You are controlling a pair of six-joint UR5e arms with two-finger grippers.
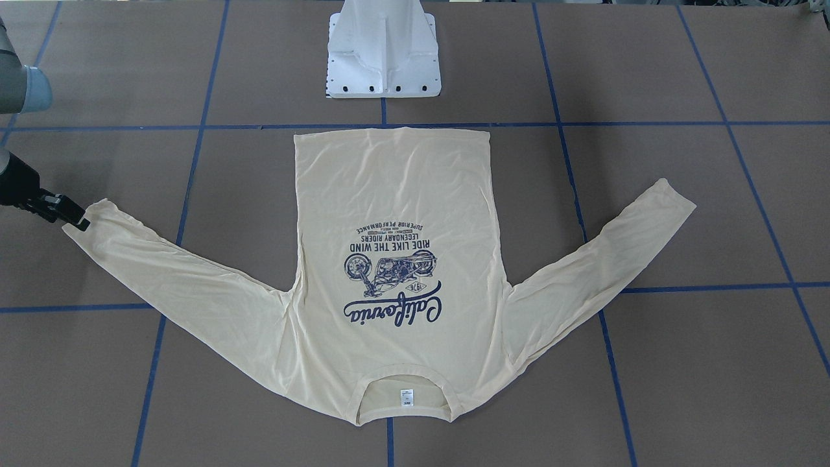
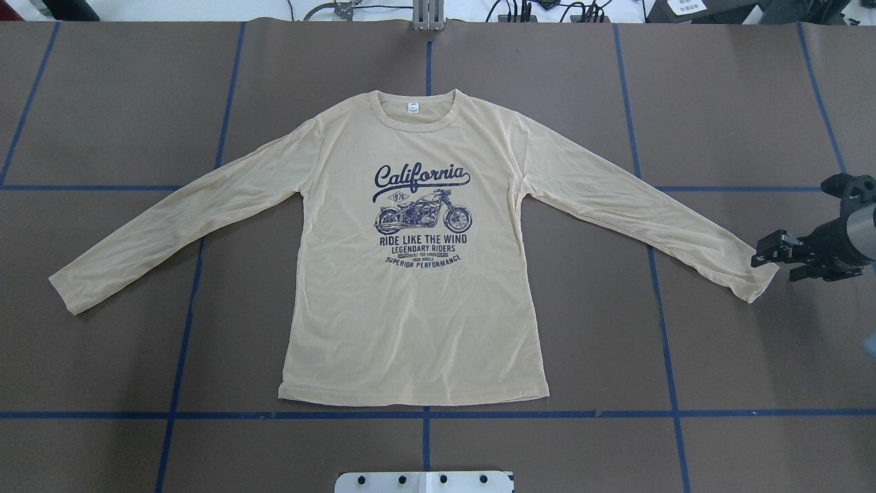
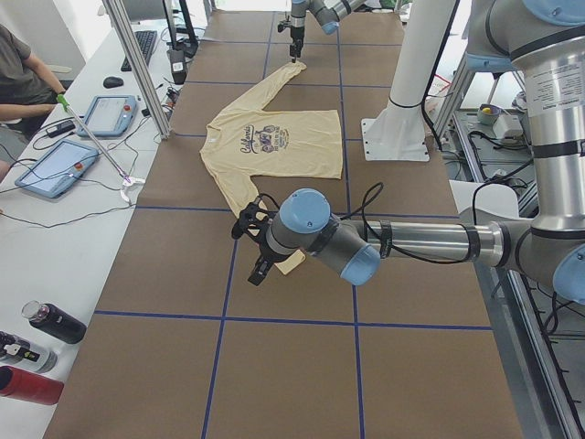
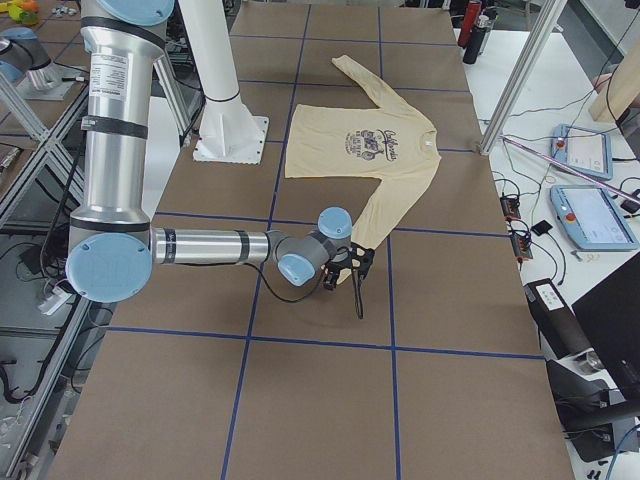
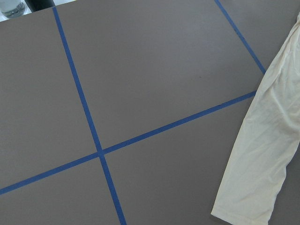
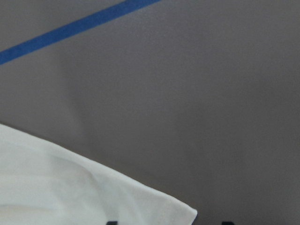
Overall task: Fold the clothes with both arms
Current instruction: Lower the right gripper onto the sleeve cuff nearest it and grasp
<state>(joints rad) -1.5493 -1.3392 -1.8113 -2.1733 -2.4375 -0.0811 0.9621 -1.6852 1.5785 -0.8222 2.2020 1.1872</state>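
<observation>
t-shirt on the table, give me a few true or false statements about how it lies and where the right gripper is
1. The T-shirt lies print side up. True.
2. Both sleeves are folded across its body. False: they lie spread out to the sides.
3. The right gripper sits open beside a sleeve cuff. True.
4. The neck label is at the end nearest the white pedestal. False: the hem is nearest it.

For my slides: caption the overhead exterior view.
Pale cream-yellow long-sleeved T-shirt spread flat, print up, on brown taped table; black right gripper open at one cuff.
</observation>
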